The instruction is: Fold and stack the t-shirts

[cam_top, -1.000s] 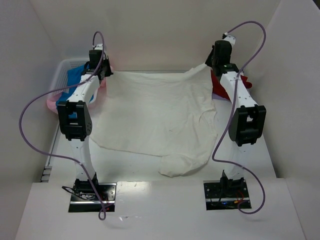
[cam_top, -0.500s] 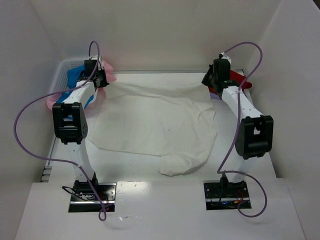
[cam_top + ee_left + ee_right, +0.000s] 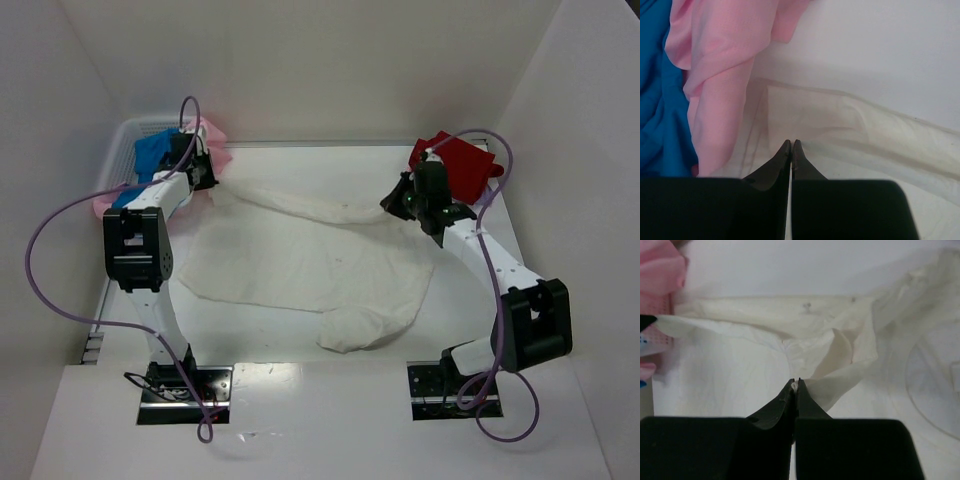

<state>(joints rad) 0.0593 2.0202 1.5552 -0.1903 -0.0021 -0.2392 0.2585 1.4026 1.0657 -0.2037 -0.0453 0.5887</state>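
**foldbot_fan:** So where's the shirt relative to the grippers right now? Trying to work out what the next move hangs on.

**yam_tinkerer:** The cream-white t-shirt (image 3: pixel 310 265) is spread on the table (image 3: pixel 300 345), and one long edge of it is strung between both grippers. The left gripper (image 3: pixel 791 146) has its tips pressed tight together. The cloth runs right up to them, so I read that as pinching the shirt's corner, though its wrist cam doesn't show fabric between the tips. The right gripper (image 3: pixel 795 384) is clamped too, with a sliver of white cloth showing at its tips.

**foldbot_fan:** And the long axis?

**yam_tinkerer:** It runs straight from one gripper to the other. The rest of the shirt lies on the arm-base side of both pinches, with a bunched lump at the near hem, closer to the right arm. So my guess is the fold means carrying that held edge toward the bases. Neither arm is nearer, each already has its end.

**foldbot_fan:** Anything crowding the left gripper?

**yam_tinkerer:** Yes, the pink t-shirt (image 3: pixel 720 75) hangs just beside its tips on the outer side. The blue t-shirt (image 3: pixel 655 100) is beyond that, in the basket (image 3: pixel 122 140). The red t-shirt (image 3: pixel 458 165) sits behind the right gripper, apart from it.

**foldbot_fan:** Any brands or labels?

**yam_tinkerer:** No print or writing I can read anywhere.
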